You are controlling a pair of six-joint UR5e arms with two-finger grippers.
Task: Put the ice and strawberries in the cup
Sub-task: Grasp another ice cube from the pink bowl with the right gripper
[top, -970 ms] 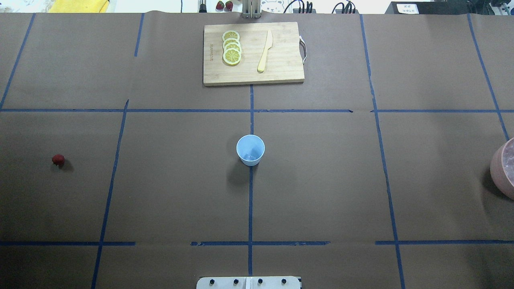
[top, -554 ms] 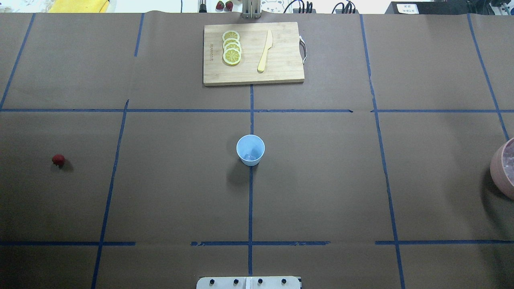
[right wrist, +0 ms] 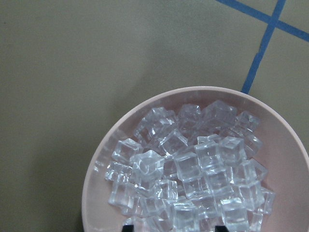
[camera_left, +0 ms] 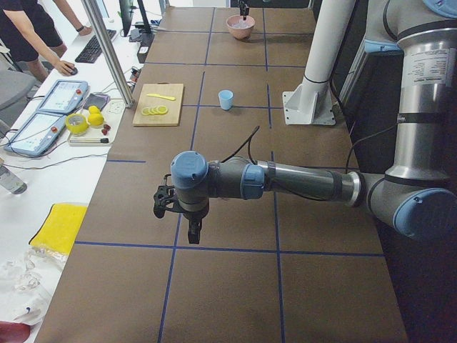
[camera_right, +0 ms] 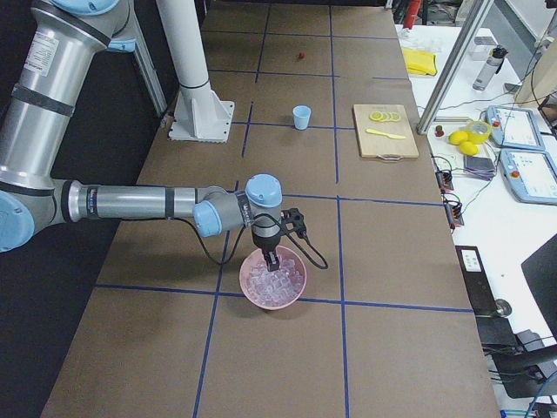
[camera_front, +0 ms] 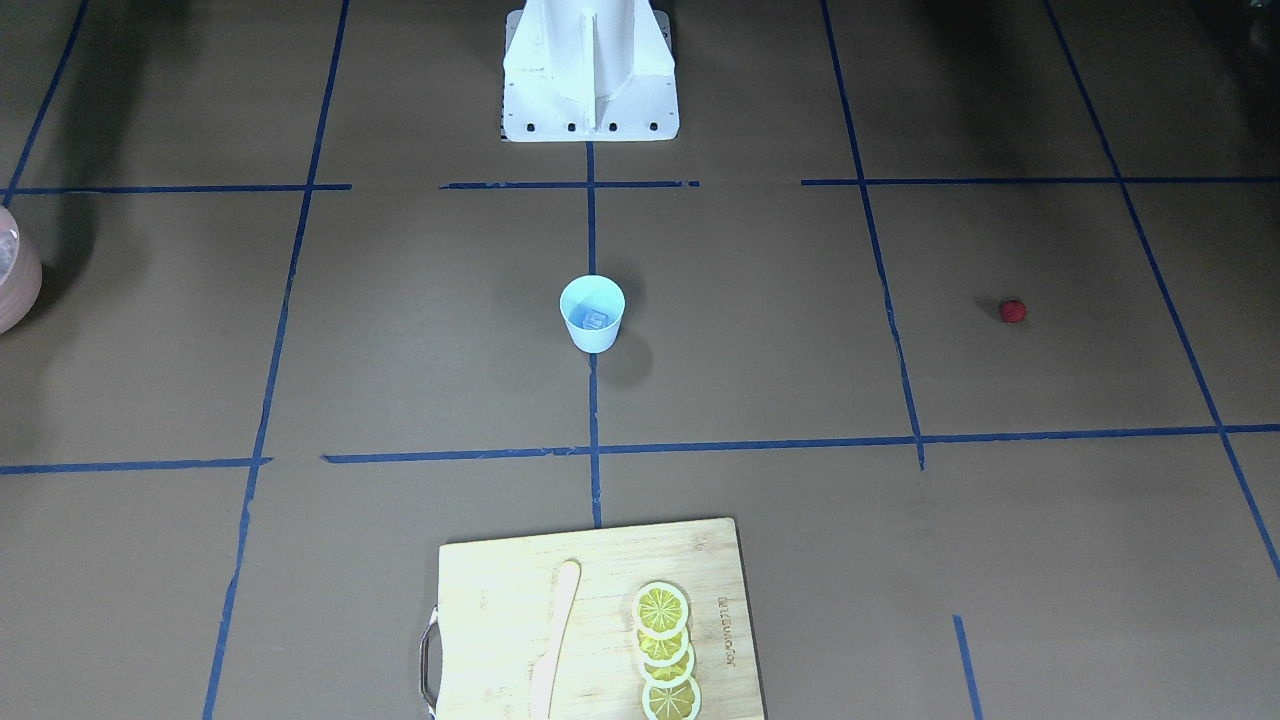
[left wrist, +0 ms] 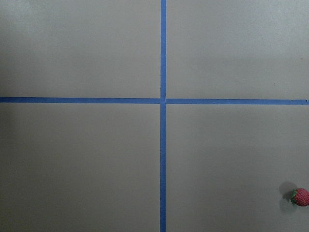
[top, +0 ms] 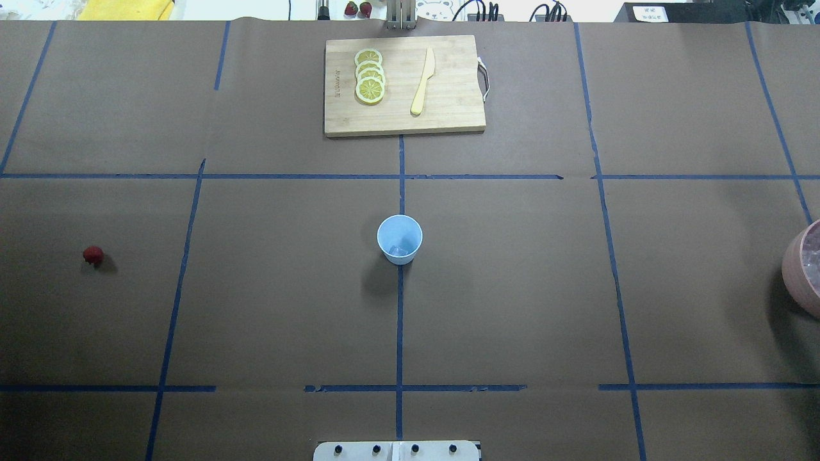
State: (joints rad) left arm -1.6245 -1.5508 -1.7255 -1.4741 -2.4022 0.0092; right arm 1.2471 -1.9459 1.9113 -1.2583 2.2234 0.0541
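right gripper (camera_right: pixel 271 261), dark fingertips spread, hung directly over the ice (right wrist: pixel 193 169) heaped in the pinkish bowl (right wrist: pixel 110 145) near the table's right edge. the cup (top: pixel 400 238), one cube (camera_front: pixel 595 319) inside, stood at the table's centre, well apart, with bare paper between. the strawberry (left wrist: pixel 300 196) lay on the robot's left, off-centre below the left gripper (camera_left: pixel 193 232), whose jaw state could not be told.

Your overhead and front views face each other, sharing the cup (top: pixel 400 230). Your right wrist camera hangs close over the bowl (right wrist: pixel 287 154).
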